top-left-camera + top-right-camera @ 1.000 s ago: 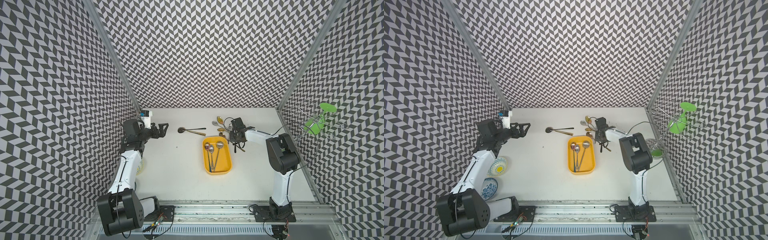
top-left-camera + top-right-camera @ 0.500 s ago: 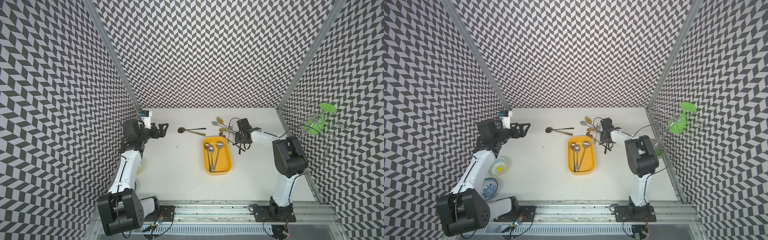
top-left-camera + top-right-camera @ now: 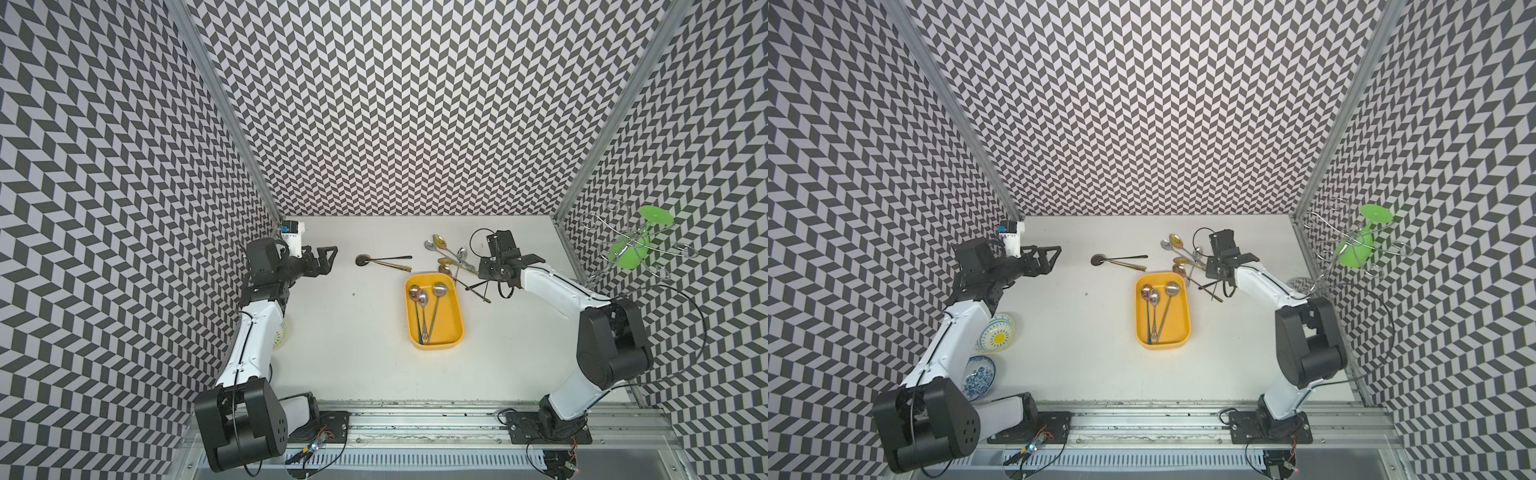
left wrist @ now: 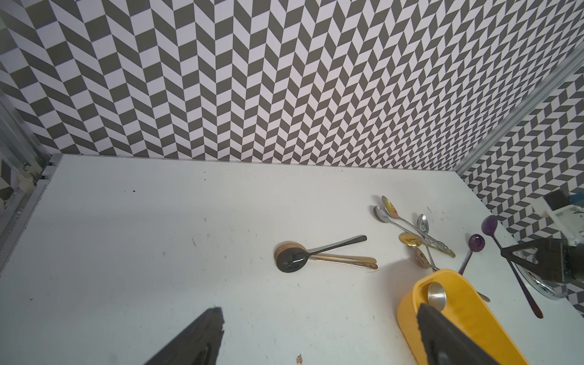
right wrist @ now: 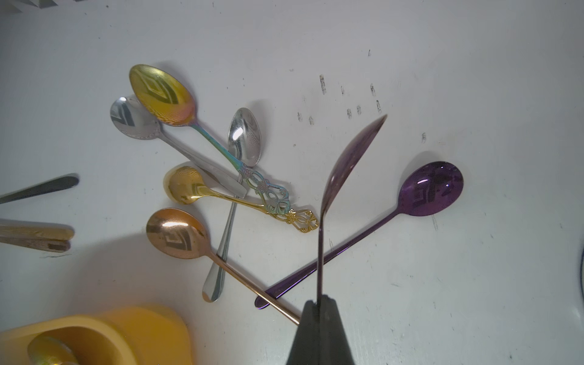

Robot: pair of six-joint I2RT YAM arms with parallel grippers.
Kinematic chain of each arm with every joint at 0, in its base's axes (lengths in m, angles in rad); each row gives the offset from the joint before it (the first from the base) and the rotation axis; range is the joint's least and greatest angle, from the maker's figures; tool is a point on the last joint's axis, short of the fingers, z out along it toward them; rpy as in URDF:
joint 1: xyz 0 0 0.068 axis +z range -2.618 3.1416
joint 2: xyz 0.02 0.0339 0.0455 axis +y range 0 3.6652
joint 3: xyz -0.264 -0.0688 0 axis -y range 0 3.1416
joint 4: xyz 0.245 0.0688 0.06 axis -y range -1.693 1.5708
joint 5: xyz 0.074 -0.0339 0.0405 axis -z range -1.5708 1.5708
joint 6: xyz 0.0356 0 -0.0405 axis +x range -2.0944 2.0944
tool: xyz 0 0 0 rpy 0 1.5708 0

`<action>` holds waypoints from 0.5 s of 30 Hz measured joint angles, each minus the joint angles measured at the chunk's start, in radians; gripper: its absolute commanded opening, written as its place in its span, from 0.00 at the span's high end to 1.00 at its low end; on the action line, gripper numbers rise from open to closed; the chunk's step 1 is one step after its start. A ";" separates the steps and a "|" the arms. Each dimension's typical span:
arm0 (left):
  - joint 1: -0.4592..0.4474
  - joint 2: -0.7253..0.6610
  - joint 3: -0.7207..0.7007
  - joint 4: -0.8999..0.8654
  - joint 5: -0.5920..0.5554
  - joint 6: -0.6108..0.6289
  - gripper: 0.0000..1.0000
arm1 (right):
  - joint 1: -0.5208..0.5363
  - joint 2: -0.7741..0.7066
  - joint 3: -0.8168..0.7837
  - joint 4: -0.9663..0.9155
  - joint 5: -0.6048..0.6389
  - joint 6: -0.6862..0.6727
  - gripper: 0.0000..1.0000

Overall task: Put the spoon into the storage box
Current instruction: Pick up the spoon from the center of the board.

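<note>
The right gripper (image 5: 319, 305) pinches a slim purple metal spoon (image 5: 350, 158) by its handle, likely to lift it clear of the spoon pile (image 5: 221, 177), near the shallow yellow plastic storage box (image 3: 451, 324); the left gripper (image 3: 328, 259) hangs wide, empty.

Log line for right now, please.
right gripper: shut on purple spoon handle | left gripper: open, empty | storage box: three spoons inside
</note>
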 measured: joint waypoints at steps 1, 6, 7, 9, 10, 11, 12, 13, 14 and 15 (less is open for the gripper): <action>0.000 0.000 0.000 0.000 0.000 0.000 0.00 | 0.001 -0.018 -0.004 -0.005 -0.010 0.000 1.00; 0.000 0.001 0.000 0.002 0.004 0.000 0.00 | 0.034 -0.094 -0.018 -0.033 -0.042 -0.002 1.00; 0.000 0.001 0.000 0.003 0.005 0.000 0.00 | 0.050 -0.107 -0.018 -0.039 -0.046 -0.002 1.00; 0.000 0.001 0.000 0.003 0.006 0.000 0.00 | 0.083 -0.129 -0.018 -0.051 -0.053 -0.002 1.00; 0.000 0.001 0.000 0.003 0.006 0.000 0.00 | 0.103 -0.141 -0.018 -0.057 -0.058 -0.001 1.00; 0.000 0.001 0.000 0.003 0.007 0.000 0.01 | 0.121 -0.151 -0.018 -0.063 -0.061 -0.001 1.00; 0.000 0.001 0.000 0.003 0.007 0.000 0.00 | 0.138 -0.161 -0.018 -0.070 -0.064 0.001 1.00; 0.000 0.001 0.000 0.003 0.007 0.000 0.00 | 0.156 -0.173 -0.019 -0.075 -0.067 0.002 1.00; 0.000 0.001 0.000 0.003 0.007 0.000 0.00 | 0.174 -0.185 -0.019 -0.079 -0.069 0.005 1.00; 0.000 0.001 0.000 0.003 0.007 0.000 0.01 | 0.188 -0.192 -0.019 -0.080 -0.072 0.006 1.00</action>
